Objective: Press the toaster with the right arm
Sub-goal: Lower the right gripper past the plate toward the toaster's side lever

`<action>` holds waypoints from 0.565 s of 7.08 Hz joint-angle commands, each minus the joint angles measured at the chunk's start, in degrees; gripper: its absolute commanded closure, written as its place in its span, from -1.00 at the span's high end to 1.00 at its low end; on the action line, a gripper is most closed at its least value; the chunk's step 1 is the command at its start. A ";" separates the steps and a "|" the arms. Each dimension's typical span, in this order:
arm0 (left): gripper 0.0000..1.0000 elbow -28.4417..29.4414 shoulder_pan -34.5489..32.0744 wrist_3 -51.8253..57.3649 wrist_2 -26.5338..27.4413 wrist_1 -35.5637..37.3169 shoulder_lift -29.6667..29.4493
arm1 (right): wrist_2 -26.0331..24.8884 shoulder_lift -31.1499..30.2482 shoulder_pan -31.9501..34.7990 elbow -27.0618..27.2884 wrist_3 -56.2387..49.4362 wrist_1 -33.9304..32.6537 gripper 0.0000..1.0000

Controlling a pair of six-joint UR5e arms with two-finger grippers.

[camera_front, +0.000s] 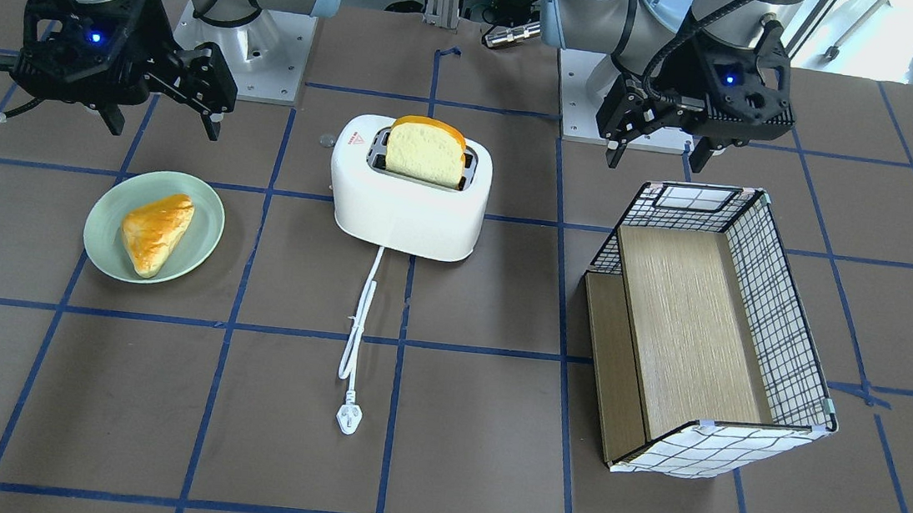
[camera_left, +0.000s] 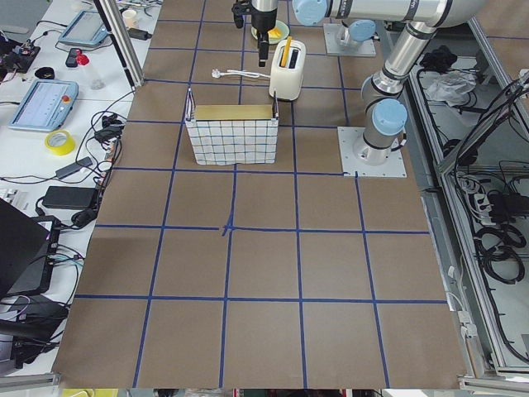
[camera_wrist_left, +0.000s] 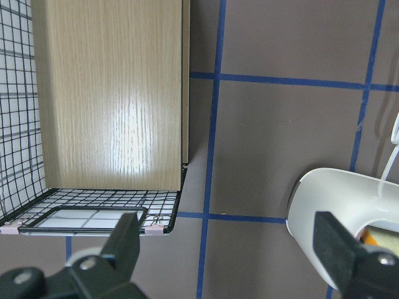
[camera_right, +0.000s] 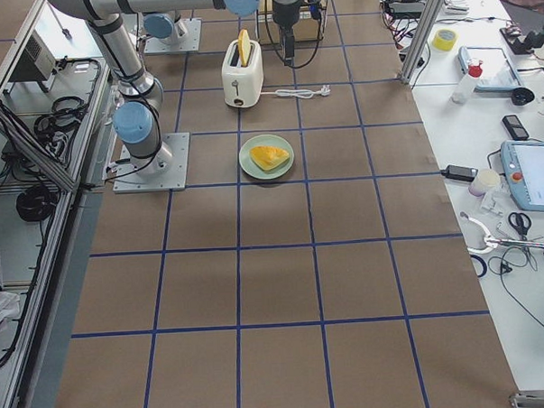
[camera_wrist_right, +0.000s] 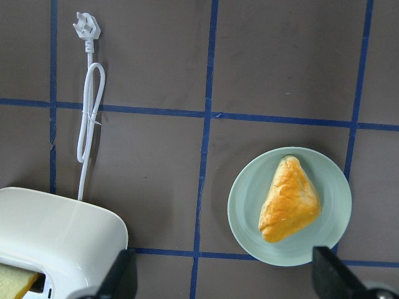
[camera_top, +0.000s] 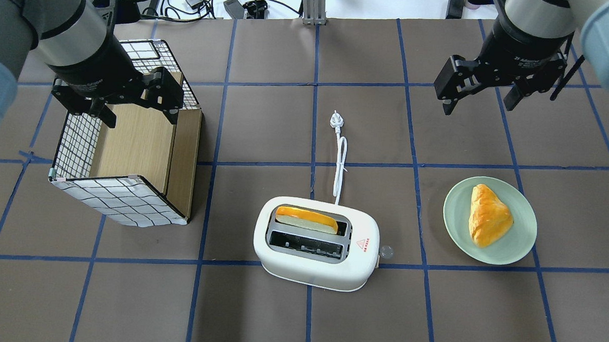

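The white toaster (camera_front: 407, 201) stands mid-table with a slice of bread (camera_front: 426, 151) upright in one slot; it also shows in the overhead view (camera_top: 315, 265). A small round knob (camera_top: 387, 252) sticks out of its end by the red triangle mark. Its cord and plug (camera_top: 337, 121) trail away across the table. My right gripper (camera_top: 479, 102) hangs open and empty, high above the table, well away from the toaster and beyond the plate; it also shows in the front-facing view (camera_front: 163, 126). My left gripper (camera_top: 140, 115) is open and empty over the basket.
A green plate (camera_top: 519, 245) with a golden pastry (camera_top: 487, 216) lies on the toaster's knob side. A wire basket (camera_top: 76, 143) with wooden panels lies on its side at the other end. The arm bases stand behind the toaster (camera_front: 242, 51).
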 commanded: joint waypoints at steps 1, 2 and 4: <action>1.00 0.00 0.00 0.00 0.00 0.00 0.00 | 0.17 -0.91 0.00 1.11 0.90 1.69 0.80; 1.00 0.00 0.00 0.00 0.00 0.08 0.00 | 0.08 -2.65 0.00 3.29 3.95 1.87 0.18; 1.00 0.00 0.00 0.00 0.00 0.00 0.00 | 0.43 -5.82 -0.18 9.43 4.25 2.66 -1.00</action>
